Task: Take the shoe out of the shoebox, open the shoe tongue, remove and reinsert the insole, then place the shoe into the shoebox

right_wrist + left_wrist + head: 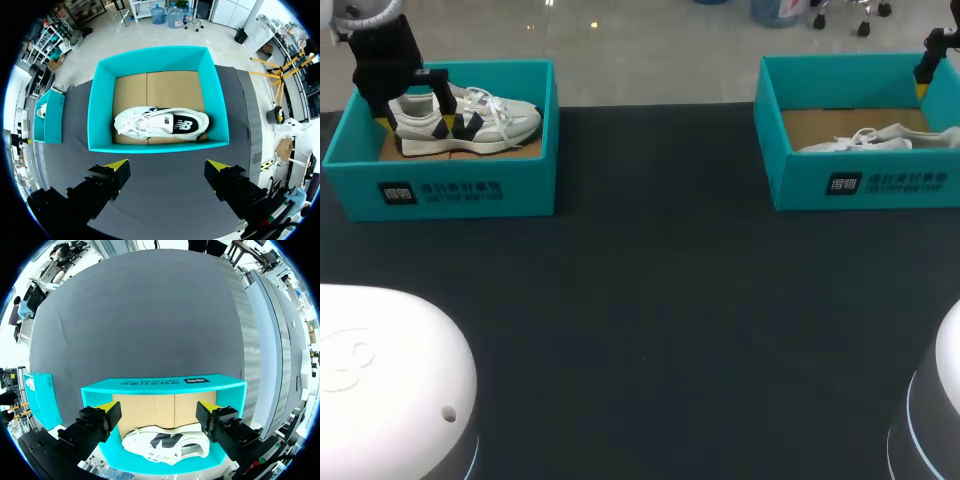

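Left hand (415, 112), upper left of the head view, is down inside the left box (440, 190). Its fingers are spread wide and straddle the heel end of the left shoe (167, 444). No grip now. The spread looks like a release across the shoe's width, so setting it down in the box is probably the step in hand.

The shoe stands on its sole on the cardboard floor, toe pointing frame-right.

Right hand (167, 165) is also spread and holds nothing. It hangs high at the upper right over the right box (150, 55), where the right shoe (160, 123) stands on its sole.

Both boxes sit on the dark bench (650, 300), well apart.

In the way: box walls close beside the left fingers, and loose laces.
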`<state>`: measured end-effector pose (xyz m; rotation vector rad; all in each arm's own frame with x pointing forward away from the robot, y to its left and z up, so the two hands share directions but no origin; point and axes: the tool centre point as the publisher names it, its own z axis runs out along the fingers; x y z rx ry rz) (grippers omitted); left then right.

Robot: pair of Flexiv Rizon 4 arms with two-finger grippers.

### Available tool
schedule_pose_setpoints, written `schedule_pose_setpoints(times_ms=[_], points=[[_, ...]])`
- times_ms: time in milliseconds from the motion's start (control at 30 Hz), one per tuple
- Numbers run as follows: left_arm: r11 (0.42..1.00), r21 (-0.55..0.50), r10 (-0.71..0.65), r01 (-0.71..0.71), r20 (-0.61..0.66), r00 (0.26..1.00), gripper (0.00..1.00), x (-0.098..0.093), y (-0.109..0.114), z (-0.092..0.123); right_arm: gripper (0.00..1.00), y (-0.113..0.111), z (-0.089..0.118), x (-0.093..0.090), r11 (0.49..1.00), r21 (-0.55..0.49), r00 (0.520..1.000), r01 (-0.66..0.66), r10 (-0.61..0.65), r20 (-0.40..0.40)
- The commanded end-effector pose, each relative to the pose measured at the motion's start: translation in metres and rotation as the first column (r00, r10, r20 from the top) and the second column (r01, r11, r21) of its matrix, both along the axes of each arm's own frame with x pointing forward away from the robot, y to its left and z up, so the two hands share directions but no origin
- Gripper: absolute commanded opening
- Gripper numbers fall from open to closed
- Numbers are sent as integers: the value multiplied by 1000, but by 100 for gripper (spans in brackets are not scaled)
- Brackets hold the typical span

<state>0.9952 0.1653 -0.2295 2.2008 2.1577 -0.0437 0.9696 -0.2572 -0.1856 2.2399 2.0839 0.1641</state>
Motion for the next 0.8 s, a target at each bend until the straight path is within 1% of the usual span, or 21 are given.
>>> schedule_pose_setpoints(times_ms=[33,100,267,333,367,400,467,500,567,600,700,800], points=[[1000,5,2,-2,-4,1000,100,1,2,-1,100,0,0,0,1000,0,1000,1,-1,0],[1000,3,19,-19,-6,1000,100,9,10,-2,100,0,0,0,1000,0,1000,1,-1,0],[996,45,70,-72,45,996,100,28,42,-6,100,0,0,0,1000,0,1000,1,-1,0],[996,60,57,-61,57,997,100,35,53,-10,100,0,0,0,1000,0,1000,1,-1,0],[995,69,74,-78,58,996,100,39,57,-13,100,0,0,0,1000,0,1000,1,-1,0],[990,110,82,-89,70,994,100,43,62,-16,100,0,0,0,1000,0,1000,1,-1,0],[990,118,74,-82,72,995,100,49,72,-21,100,0,0,0,1000,0,1000,1,-1,0],[985,143,85,-96,76,993,100,53,77,-23,100,0,0,0,1000,0,1000,1,-1,0],[986,136,92,-100,63,994,100,60,87,-26,100,0,0,0,1000,0,1000,1,-1,0],[982,150,104,-113,68,992,100,63,92,-27,100,0,0,0,1000,0,1000,1,-1,0],[978,153,135,-143,58,989,100,75,104,-29,100,0,0,0,1000,0,1000,1,-1,0],[973,170,148,-159,75,986,100,85,112,-28,100,0,0,0,1000,0,1000,1,-1,0]])
